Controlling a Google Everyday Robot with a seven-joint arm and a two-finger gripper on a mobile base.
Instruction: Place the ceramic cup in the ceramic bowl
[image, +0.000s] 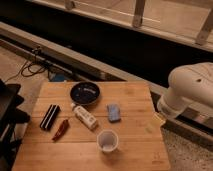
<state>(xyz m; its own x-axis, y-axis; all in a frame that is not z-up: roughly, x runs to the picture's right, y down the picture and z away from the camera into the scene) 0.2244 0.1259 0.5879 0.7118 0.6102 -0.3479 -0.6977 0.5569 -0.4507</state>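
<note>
A white ceramic cup (107, 141) stands upright on the wooden table (130, 155), near the front and right of the middle. A dark blue ceramic bowl (84, 93) sits at the back of the table, left of the middle, with nothing large in it. My gripper (156, 121) hangs from the white arm (189, 90) at the table's right edge. It is to the right of the cup and a little behind it, apart from it, and far from the bowl.
A white bottle (84, 115) lies between bowl and cup. A blue packet (114, 112) lies right of it. A black box (49, 117) and a red chili (61, 129) lie at the left. A dark chair (9, 112) stands left of the table. Cables (35, 65) run behind.
</note>
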